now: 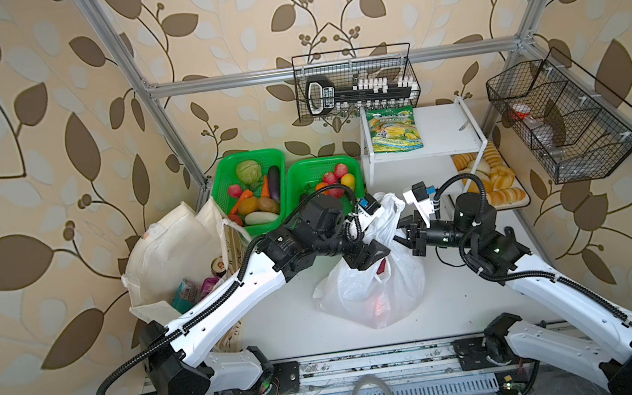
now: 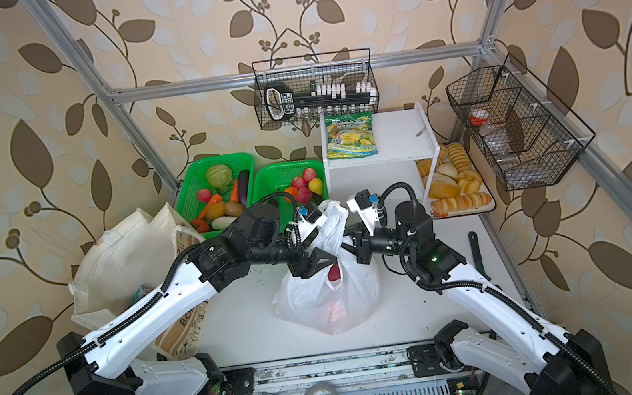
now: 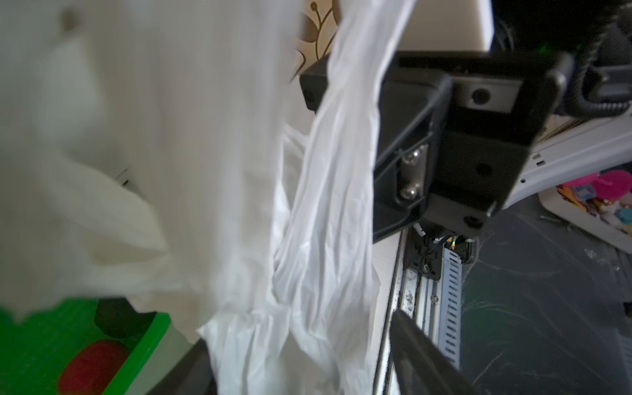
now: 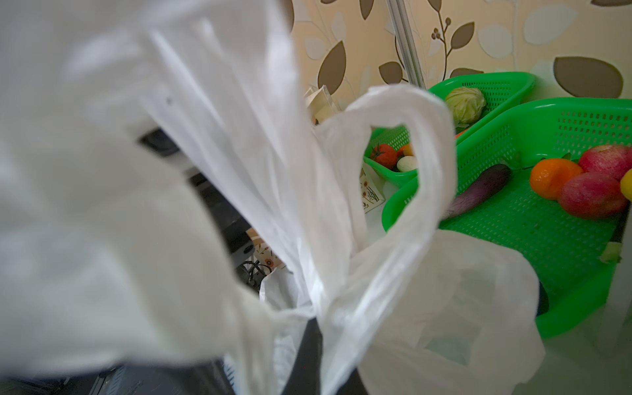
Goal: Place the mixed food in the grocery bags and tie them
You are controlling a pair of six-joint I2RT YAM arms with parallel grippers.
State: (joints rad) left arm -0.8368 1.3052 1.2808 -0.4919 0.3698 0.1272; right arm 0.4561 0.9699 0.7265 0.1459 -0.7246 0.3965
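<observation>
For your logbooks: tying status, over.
Left gripper jaws apart, handle between. Right gripper shut on plastic bag handle. No finished knot seen. Nothing blocking.

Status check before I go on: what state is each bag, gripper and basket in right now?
plastic bag: upright on the table, loaded, handles gathered up, no finished knot visible.
cloth tote: slumped at the left, mouth open, packets and a can inside.
left gripper: open, bag plastic running between its jaws.
right gripper: shut on the plastic bag's handle.
green baskets: holding toy produce.
</observation>
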